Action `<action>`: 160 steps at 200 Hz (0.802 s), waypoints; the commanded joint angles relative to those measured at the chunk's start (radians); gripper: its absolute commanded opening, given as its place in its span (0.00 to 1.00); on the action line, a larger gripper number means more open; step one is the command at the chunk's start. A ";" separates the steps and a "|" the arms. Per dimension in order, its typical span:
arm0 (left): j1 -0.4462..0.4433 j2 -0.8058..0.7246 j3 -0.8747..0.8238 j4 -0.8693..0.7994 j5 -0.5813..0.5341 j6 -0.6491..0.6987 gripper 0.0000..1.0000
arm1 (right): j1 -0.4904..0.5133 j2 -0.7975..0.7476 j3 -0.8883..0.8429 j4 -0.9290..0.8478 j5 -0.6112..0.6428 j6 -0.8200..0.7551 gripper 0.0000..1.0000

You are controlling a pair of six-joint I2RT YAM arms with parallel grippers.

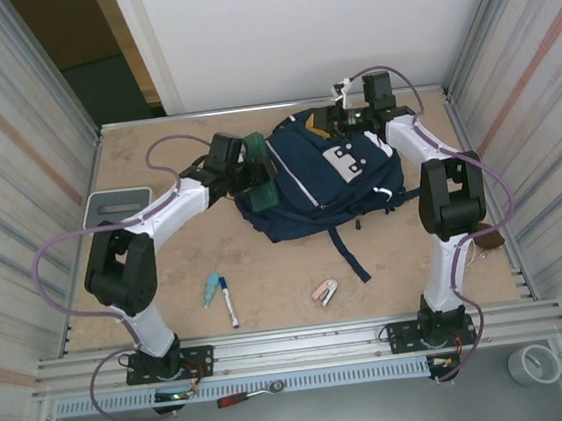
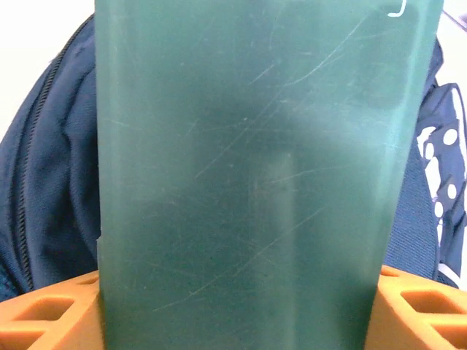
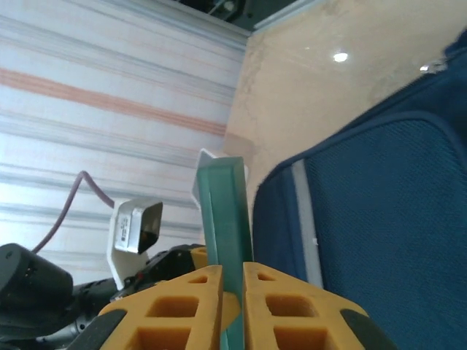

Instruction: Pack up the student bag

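Student bag [image 1: 323,181], navy woven fabric with white stripes, lies slumped mid-table toward the far edge, left gripper [image 1: 249,174] at its left side, right gripper [image 1: 351,115] at its far end. Left wrist: orange latticed fingers [image 2: 44,313] clamp a wide, scratched, translucent green sheet [image 2: 248,182]. Right wrist: fingers [image 3: 182,299] pinch the green sheet's thin edge beside the bag.

Beige tabletop [image 1: 276,261], ribbed striped side walls [image 1: 13,148], white back panel [image 1: 322,25], dark doorway [image 1: 97,84], aluminium front rail [image 1: 305,347]

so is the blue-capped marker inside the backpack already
No, the marker lies on the bare table, in front of the backpack and apart from it.
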 commanded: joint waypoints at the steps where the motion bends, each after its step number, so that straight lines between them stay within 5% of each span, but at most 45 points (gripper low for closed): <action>1: -0.006 -0.098 -0.024 0.018 -0.056 -0.014 0.59 | 0.035 -0.107 -0.015 -0.208 0.208 -0.214 0.30; 36: 0.033 -0.271 -0.140 -0.095 -0.202 0.064 0.58 | 0.152 -0.187 -0.099 -0.240 0.412 -0.350 0.52; 97: 0.207 -0.395 -0.307 -0.062 -0.100 0.082 0.56 | 0.425 -0.140 -0.078 -0.248 0.827 -0.462 0.74; 132: 0.215 -0.423 -0.345 -0.056 -0.098 0.098 0.58 | 0.506 -0.021 0.018 -0.289 1.052 -0.490 0.66; 160: 0.216 -0.425 -0.370 -0.046 -0.072 0.097 0.58 | 0.538 0.044 0.095 -0.330 1.202 -0.517 0.35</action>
